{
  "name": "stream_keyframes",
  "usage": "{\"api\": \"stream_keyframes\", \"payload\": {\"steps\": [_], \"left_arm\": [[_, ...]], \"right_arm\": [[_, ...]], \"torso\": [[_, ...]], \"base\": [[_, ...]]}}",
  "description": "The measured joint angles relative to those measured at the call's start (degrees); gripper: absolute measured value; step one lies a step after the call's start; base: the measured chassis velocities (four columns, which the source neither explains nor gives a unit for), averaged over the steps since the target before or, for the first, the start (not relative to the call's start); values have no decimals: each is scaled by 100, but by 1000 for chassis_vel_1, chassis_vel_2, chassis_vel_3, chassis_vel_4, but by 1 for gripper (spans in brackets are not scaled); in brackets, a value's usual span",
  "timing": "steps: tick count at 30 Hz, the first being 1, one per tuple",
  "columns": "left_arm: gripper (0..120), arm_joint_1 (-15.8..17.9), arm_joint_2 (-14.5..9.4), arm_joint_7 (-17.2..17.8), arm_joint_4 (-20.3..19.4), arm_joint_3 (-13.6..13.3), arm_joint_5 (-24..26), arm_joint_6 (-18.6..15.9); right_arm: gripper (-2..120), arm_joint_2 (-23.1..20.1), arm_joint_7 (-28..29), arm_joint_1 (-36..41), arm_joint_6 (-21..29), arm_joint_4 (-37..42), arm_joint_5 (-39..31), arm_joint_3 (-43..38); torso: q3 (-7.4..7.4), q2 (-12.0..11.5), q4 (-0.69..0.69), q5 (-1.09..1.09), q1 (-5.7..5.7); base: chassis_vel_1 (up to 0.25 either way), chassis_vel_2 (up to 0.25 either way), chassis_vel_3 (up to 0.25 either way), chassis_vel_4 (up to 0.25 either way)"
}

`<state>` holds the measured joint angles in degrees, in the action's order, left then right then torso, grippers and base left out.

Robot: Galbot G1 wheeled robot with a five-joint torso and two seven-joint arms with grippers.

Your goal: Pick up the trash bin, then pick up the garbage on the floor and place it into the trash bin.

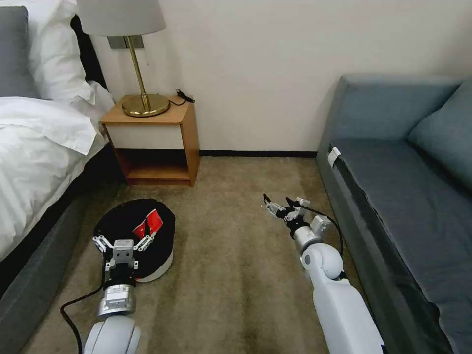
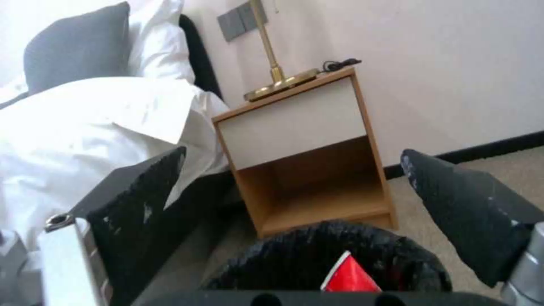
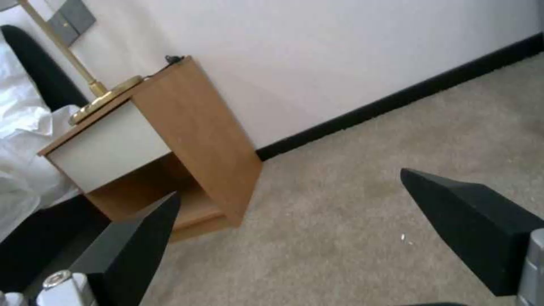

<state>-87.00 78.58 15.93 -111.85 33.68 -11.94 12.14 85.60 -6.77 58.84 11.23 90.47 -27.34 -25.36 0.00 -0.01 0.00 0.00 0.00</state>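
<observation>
The fingers of the left gripper (image 1: 123,242) are spread wide, and nothing is held between them. They are poised over the near rim of the trash bin (image 1: 162,263) — a round white bin whose black liner (image 1: 123,221) is folded over the edge. In the left wrist view the two dark fingertips (image 2: 144,187) are seen well apart, with the bin's black rim (image 2: 295,255) lying between and below them; whether the rim is touched cannot be told. Inside the bin a red-and-white packet (image 1: 151,222) is propped against the liner, just ahead of the left gripper, and its red corner (image 2: 348,274) is seen between the fingers in the wrist view.

The right gripper (image 1: 283,207) is held above bare carpet (image 1: 231,275), well apart from the bin and near the grey sofa (image 1: 393,162). Its fingers are also opened wide, and nothing is gripped; in the right wrist view carpet, part of the nightstand and the wall are seen between the fingertips (image 3: 142,229).

Beyond the bin a wooden nightstand (image 1: 157,142) is set against the wall, with a brass lamp (image 1: 142,73) on top — a bed (image 1: 34,147) lies just beside it.
</observation>
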Motion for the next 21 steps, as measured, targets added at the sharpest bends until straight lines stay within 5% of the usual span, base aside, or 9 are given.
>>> {"api": "stream_keyframes", "payload": {"steps": [21], "left_arm": [[100,17,14,38,15,-6,0,-13]], "right_arm": [[100,13,21,-4,-3,9,5,7]], "torso": [[1,0,0,0,0]], "base": [[0,0,0,0]]}}
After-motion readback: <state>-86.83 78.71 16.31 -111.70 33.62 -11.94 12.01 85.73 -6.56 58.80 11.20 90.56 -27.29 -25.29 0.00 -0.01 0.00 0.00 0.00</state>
